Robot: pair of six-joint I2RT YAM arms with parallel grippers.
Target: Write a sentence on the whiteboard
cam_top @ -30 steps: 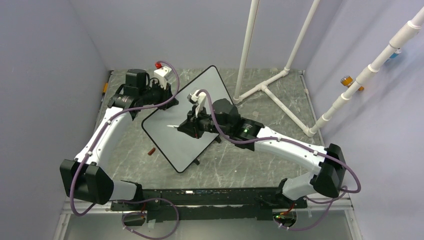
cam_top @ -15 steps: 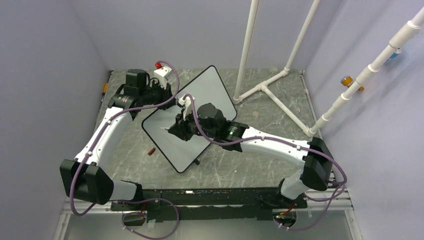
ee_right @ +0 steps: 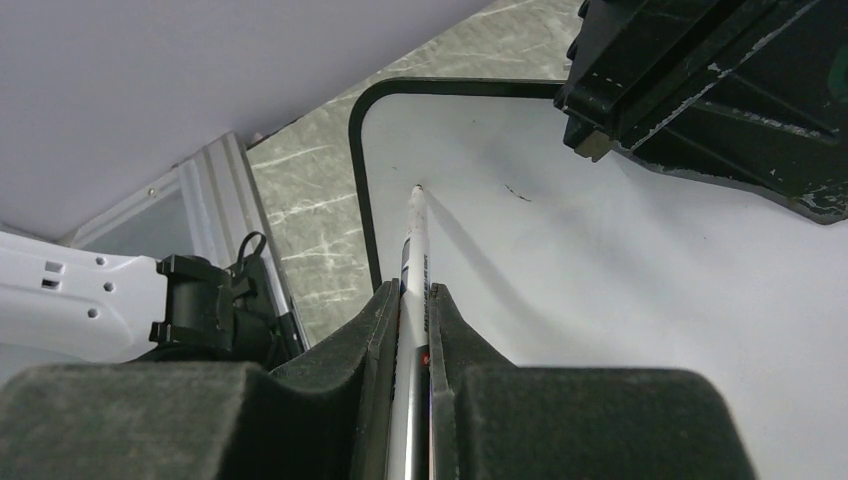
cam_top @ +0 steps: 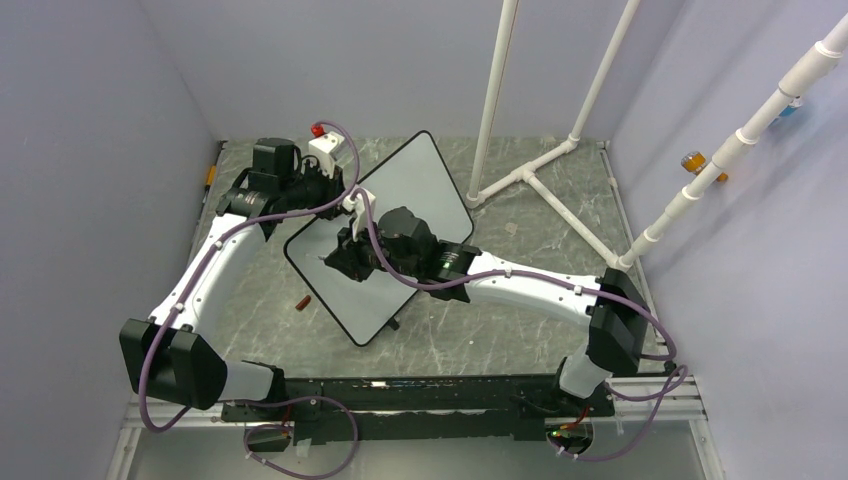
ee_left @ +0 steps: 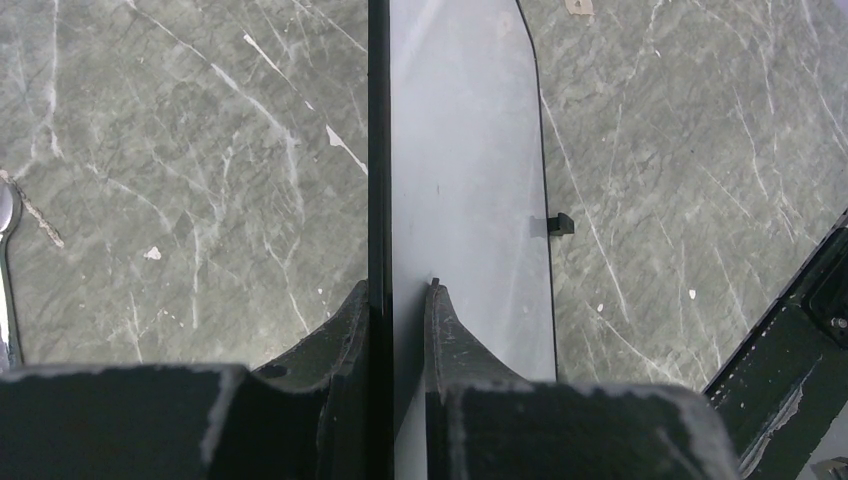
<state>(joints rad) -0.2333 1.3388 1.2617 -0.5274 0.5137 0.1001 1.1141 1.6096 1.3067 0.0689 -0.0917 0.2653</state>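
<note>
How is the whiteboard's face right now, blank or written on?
Nearly blank: the whiteboard shows just one short dark stroke near the tip of the marker; no words.

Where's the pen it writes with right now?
In the right wrist view, the marker sits clamped in the right end effector, its tip over the whiteboard close to a rounded corner.

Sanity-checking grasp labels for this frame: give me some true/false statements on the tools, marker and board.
1. The right tool grips a white marker. True.
2. The left tool hangs open, clear of the whiteboard. False: it clamps the board's rim.
3. The whiteboard carries full rows of writing. False: only one small dark mark shows.
4. The marker tip is over the board near a rounded corner. True.
</note>
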